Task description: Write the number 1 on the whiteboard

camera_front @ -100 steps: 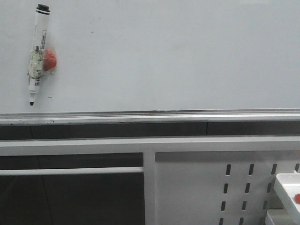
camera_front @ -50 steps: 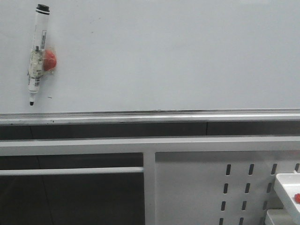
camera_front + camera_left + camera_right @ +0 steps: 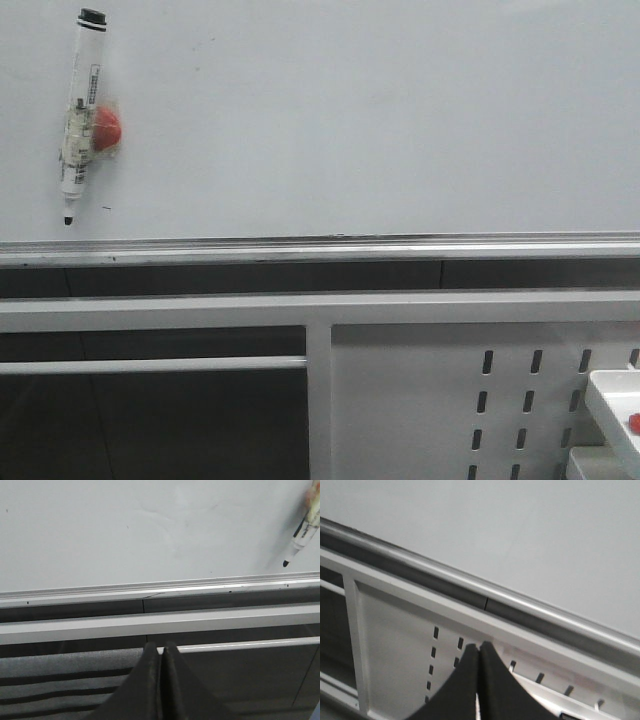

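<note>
Whiteboard (image 3: 380, 120) fills the upper front view, with no stroke on it — a marker pen (image 3: 79, 115) hangs at its left, label print too small to read. Only wrist views show the pincers: left pincer (image 3: 161, 650) and right pincer (image 3: 479, 652) clenched, both grasping nothing.

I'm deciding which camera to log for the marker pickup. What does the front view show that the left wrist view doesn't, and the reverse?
Only the front view shows the whole marker, from black cap to tip, with a red piece beside its barrel, plus the perforated panel and a white tray at lower right.

Only the left wrist view shows the left tool, its fingers pressed together with nothing between them.

Both show the whiteboard, with no stroke written on it, its silver rail, and the marker's lower end.
</note>
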Robot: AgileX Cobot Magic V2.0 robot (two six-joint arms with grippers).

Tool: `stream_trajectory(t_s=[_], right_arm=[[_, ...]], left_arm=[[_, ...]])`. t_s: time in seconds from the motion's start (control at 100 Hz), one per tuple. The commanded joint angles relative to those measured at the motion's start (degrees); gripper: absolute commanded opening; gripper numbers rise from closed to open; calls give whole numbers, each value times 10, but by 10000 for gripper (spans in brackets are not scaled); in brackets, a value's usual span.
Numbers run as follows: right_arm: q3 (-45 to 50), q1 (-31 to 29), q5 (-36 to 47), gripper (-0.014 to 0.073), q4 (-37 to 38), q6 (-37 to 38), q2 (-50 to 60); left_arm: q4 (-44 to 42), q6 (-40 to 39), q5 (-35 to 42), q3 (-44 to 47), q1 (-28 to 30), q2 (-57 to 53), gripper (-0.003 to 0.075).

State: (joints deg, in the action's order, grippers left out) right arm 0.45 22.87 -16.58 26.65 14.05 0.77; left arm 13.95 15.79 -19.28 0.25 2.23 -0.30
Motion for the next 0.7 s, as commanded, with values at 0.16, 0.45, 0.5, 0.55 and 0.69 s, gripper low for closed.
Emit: stream_trajectory(t_s=[0.16, 0.45, 0.5, 0.55, 0.69], right_arm=[[8, -3, 271, -69, -45, -3, 10], [8, -3, 222, -69, -230, 6, 9], [8, -3, 225, -69, -245, 6, 9], [8, -3, 242, -69, -258, 6, 9], [8, -3, 262, -69, -278, 6, 9]], left_arm=[[9, -3, 44, 20, 1, -13, -20], [38, -3, 160, 20, 1, -13, -20], [40, -3, 214, 20, 1, -13, -20], [40, -3, 265, 20, 1, -13, -20], [48, -4, 346, 19, 1, -13, -20]])
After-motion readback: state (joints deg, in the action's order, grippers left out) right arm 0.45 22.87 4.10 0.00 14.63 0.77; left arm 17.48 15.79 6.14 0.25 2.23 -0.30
